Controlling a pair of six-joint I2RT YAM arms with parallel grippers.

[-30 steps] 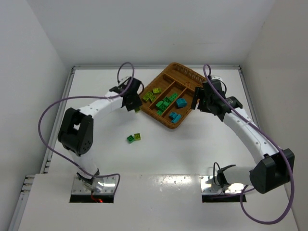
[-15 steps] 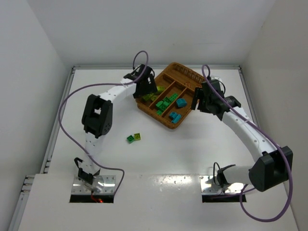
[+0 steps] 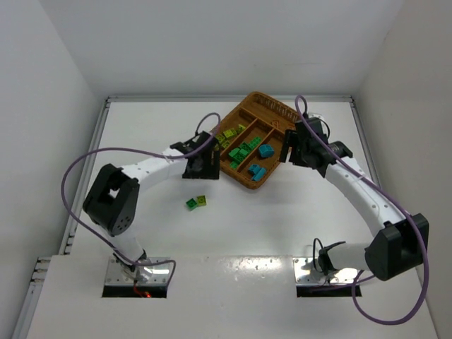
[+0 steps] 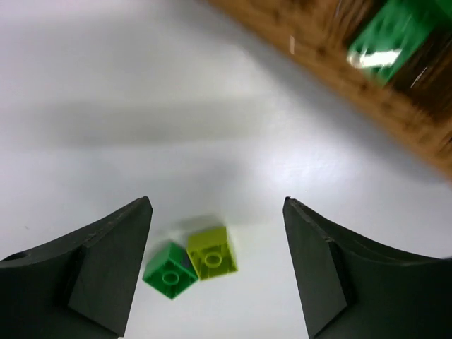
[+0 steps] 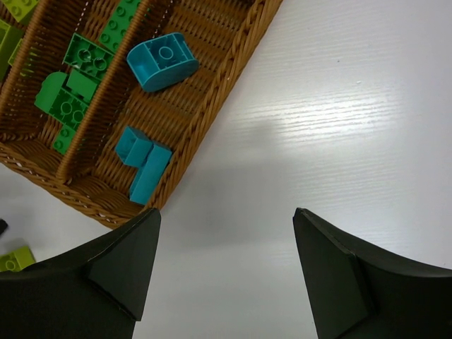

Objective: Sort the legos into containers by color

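Observation:
Two legos lie side by side on the white table, a dark green brick (image 3: 191, 204) (image 4: 169, 270) and a lime-yellow brick (image 3: 202, 200) (image 4: 210, 252). My left gripper (image 3: 205, 164) (image 4: 216, 205) hangs open above the table between them and the tray, with nothing in it. The wicker tray (image 3: 248, 186) (image 5: 205, 106) holds lime legos (image 3: 227, 134) in its left container, green legos (image 3: 244, 150) (image 5: 74, 85) in the middle one and cyan legos (image 3: 261, 161) (image 5: 145, 166) in the right one. My right gripper (image 3: 293, 148) (image 5: 226, 212) is open and empty over bare table at the tray's right edge.
The tray's near rim (image 4: 367, 92) crosses the top right of the left wrist view, with a green brick (image 4: 392, 32) behind it. White walls close in the table at the back and on both sides. A short end section (image 3: 272, 107) sits at the tray's far end.
My left gripper, shut a second ago beside the tray, swung over the tray's left compartment, opened, and has drawn back toward the two loose bricks. The right arm has not moved.

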